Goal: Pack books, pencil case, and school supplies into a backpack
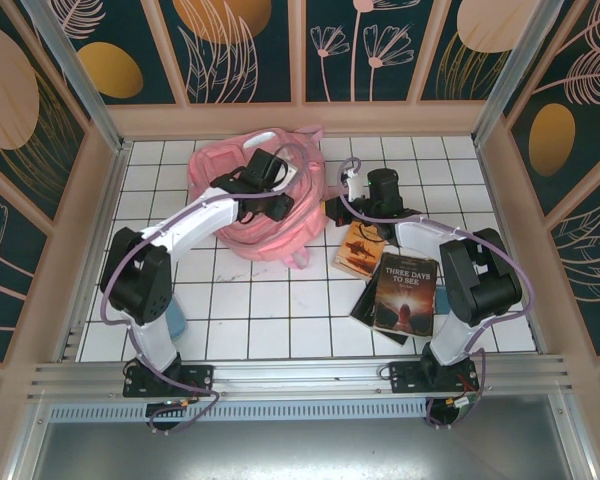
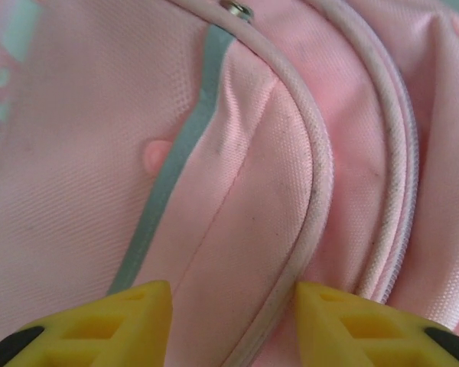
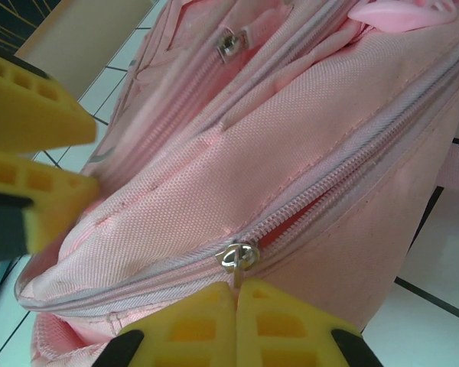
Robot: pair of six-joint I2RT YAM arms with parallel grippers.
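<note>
A: Where to look for the backpack (image 1: 250, 235)?
B: Far on the counter (image 1: 260, 310), a little left of centre, slumped in a soft heap. Right of it and nearer, find the books lying flat: the orange-brown book (image 1: 360, 250) just beside the bag, the dark book (image 1: 406, 292) nearer again, touching or overlapping the first. Not packed yet.
A: And the claws?
B: Note the right claw (image 3: 236, 294) clenched on the metal zip pull (image 3: 237, 256) of a long zip (image 3: 352, 172) on the bag's right side. Count the left claw (image 2: 233, 321) as released: yellow fingers (image 2: 138, 321) apart, hovering close over a piped seam (image 2: 321, 176) in the pink cloth, clamping nothing as far as can be told.
A: How to expect the bag to handle?
B: Soft and floppy, judging by the folds; probably light while unfilled. Likely to slide or bunch under a tug, so pin the cloth beside the zip with the left claw and draw the pull along the track rather than upward. Mind the pull itself: small, slick, easy to lose from a shallow pinch.
A: And the books?
B: Thin, bendy paperbacks by the look; awkward to pinch off a flat counter. Better to take by an edge overhanging a neighbour, or to slide toward the counter's rim first. Then feed in spine first through a wide-open mouth.
</note>
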